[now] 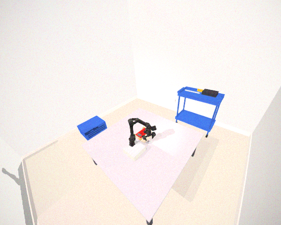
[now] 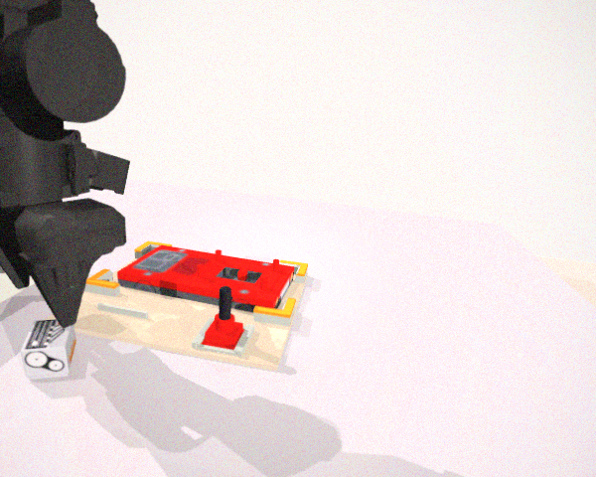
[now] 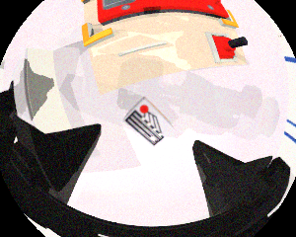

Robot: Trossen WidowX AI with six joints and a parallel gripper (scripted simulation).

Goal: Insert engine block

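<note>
The black parallel-jaw gripper hangs with jaws apart and empty, straddling the small white, ribbed engine block on the pale worktop, ready for grasping; beyond, the red car body sits in its tan fixture, opening upward

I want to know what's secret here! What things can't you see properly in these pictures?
- Engine block: exterior view, the hand's dark finger covers its top corner.
- Slot side of the block: no view shows it clearly.
- Opening in the car body: its rib is too small to pick out.
- Hand: wrist view, the picture's round edge cuts off its fingers.
</note>
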